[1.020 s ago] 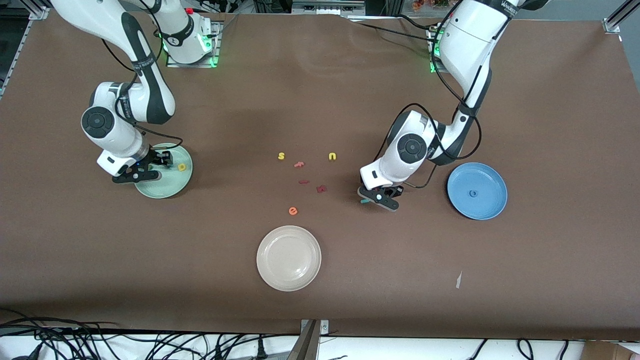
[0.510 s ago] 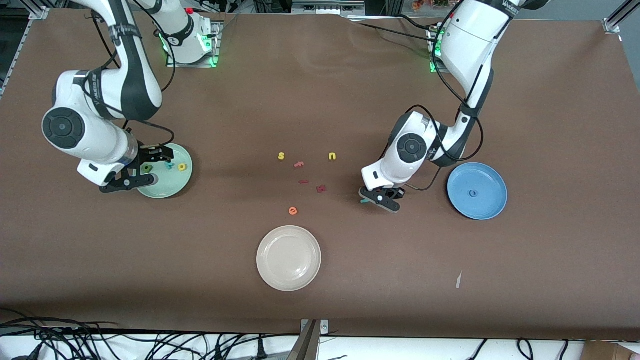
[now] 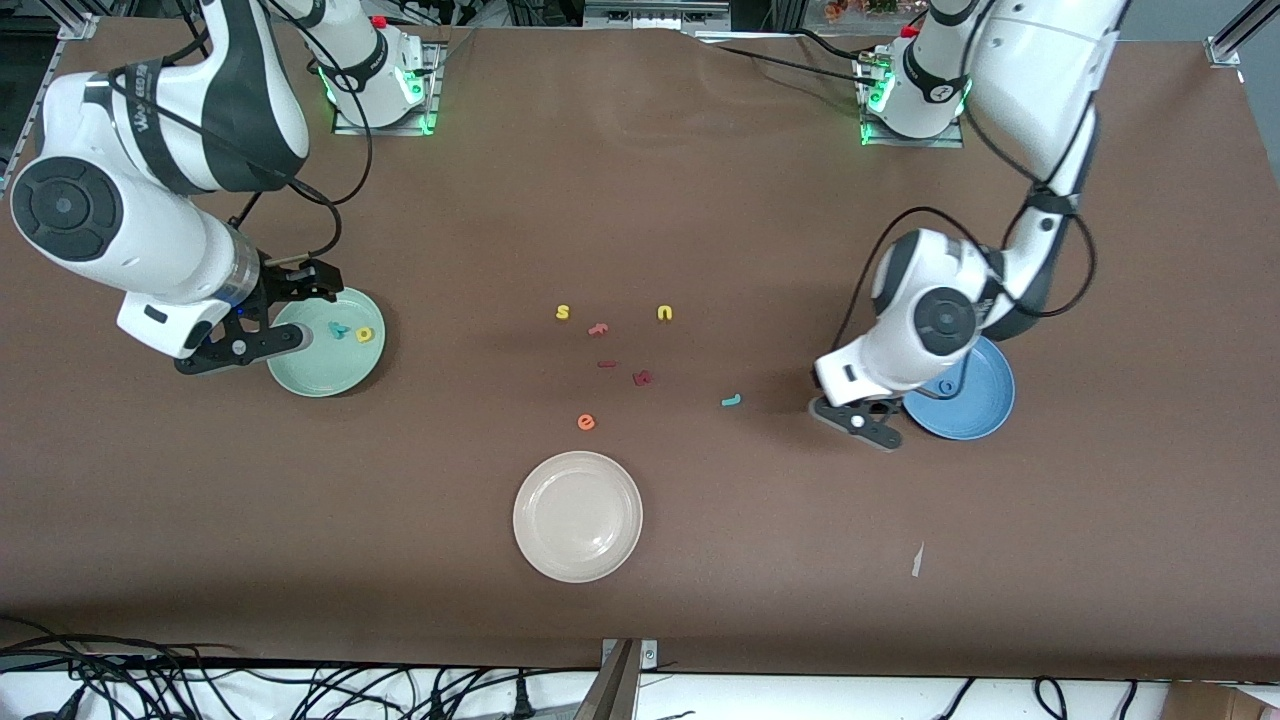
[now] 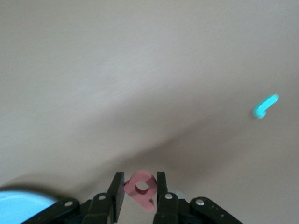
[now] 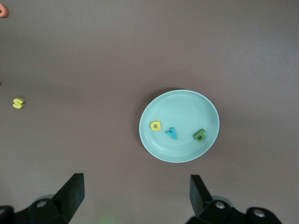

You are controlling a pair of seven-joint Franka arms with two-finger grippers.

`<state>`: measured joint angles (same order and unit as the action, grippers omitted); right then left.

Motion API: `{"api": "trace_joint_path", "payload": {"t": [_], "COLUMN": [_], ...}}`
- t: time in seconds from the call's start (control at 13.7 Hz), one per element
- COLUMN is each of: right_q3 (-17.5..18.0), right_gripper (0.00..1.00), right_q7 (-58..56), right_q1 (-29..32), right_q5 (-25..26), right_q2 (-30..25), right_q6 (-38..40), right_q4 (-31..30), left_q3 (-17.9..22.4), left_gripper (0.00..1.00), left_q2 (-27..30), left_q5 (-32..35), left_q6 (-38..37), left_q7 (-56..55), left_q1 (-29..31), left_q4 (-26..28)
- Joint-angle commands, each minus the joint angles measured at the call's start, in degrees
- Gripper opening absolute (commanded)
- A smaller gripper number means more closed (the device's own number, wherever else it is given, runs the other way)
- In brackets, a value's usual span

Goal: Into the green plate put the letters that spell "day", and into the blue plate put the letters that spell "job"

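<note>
My left gripper (image 4: 139, 177) is shut on the pinkish-red b (image 4: 143, 190). In the front view the left gripper (image 3: 864, 418) hangs over the table just beside the blue plate (image 3: 990, 402). The blue o (image 3: 945, 386) lies in that plate. The teal j (image 3: 731, 401) rests on the table toward the middle, and the left wrist view shows this j (image 4: 265, 106) too. My right gripper (image 5: 136, 185) is open and holds nothing, raised beside the green plate (image 5: 205, 105). In that plate lie the yellow a (image 5: 155, 125), teal y (image 5: 171, 133) and olive d (image 5: 200, 135).
A cream-white plate (image 3: 578, 515) sits nearest the front camera. Loose letters lie mid-table: a yellow s (image 3: 563, 312), a yellow u (image 3: 665, 313), a pink f (image 3: 598, 327), two dark red letters (image 3: 643, 378) and an orange e (image 3: 586, 422). A paper scrap (image 3: 917, 560) lies near the front edge.
My left gripper closed on the b, lifted it and carried it toward the blue plate, leaving the j on the table. My right gripper opened wide and rose away from the green plate.
</note>
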<state>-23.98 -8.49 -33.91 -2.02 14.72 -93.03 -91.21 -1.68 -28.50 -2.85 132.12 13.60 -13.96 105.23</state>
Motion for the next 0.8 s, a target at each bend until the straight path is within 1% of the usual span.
{"api": "trace_joint_path", "payload": {"t": [0.0, 0.07, 0.15, 0.22, 0.29, 0.44, 0.58, 0.66, 0.73], "right_q3": [3.2, 5.0, 8.1, 8.7, 8.6, 8.6, 8.3, 8.3, 8.3], "right_gripper": [1.00, 1.00, 1.00, 1.00, 1.00, 1.00, 1.00, 1.00, 1.00], "right_q7": [-0.6, -0.7, -0.7, -0.5, -0.5, -0.6, -0.6, -0.6, -0.9], "right_q1": [3.0, 6.2, 10.6, 12.4, 13.3, 17.0, 18.6, 19.8, 20.1], "right_q5": [-0.2, -0.4, -0.3, -0.2, 0.1, 0.1, 0.3, 0.3, 0.4], "right_q2": [-0.3, -2.0, -3.2, -4.9, -6.7, -10.4, -10.3, -9.7, -9.5], "right_q6": [2.2, 2.5, 5.1, 7.8, 9.3, 8.9, 7.7, 5.9, 2.8], "right_q4": [2.8, 2.6, 2.8, 2.5, 2.5, 2.4, 2.4, 2.2, 1.6], "left_q3": [-0.1, -0.1, 0.0, 0.0, 0.0, 0.5, 1.5, 1.6, 1.6], "left_gripper": [0.06, 0.06, 0.06, 0.06, 0.06, 0.06, 0.01, 0.02, 0.05], "left_q2": [4.0, 3.5, 3.4, 3.4, 3.4, 3.3, 3.7, 3.9, 3.8], "left_q5": [1.4, 1.4, 1.4, 1.4, 1.4, 1.5, 1.9, 2.0, 2.0], "left_q6": [0.0, 0.1, 0.6, 0.6, 0.6, 0.6, 0.5, 0.4, 0.4], "left_q7": [8.4, 10.1, 10.8, 10.8, 10.9, 11.3, 13.1, 16.0, 16.5], "left_q1": [4.0, 5.2, 5.9, 6.2, 6.3, 6.4, 7.5, 8.2, 8.3], "left_q4": [5.6, 5.7, 6.2, 6.4, 6.5, 6.8, 7.9, 7.9, 7.9]}}
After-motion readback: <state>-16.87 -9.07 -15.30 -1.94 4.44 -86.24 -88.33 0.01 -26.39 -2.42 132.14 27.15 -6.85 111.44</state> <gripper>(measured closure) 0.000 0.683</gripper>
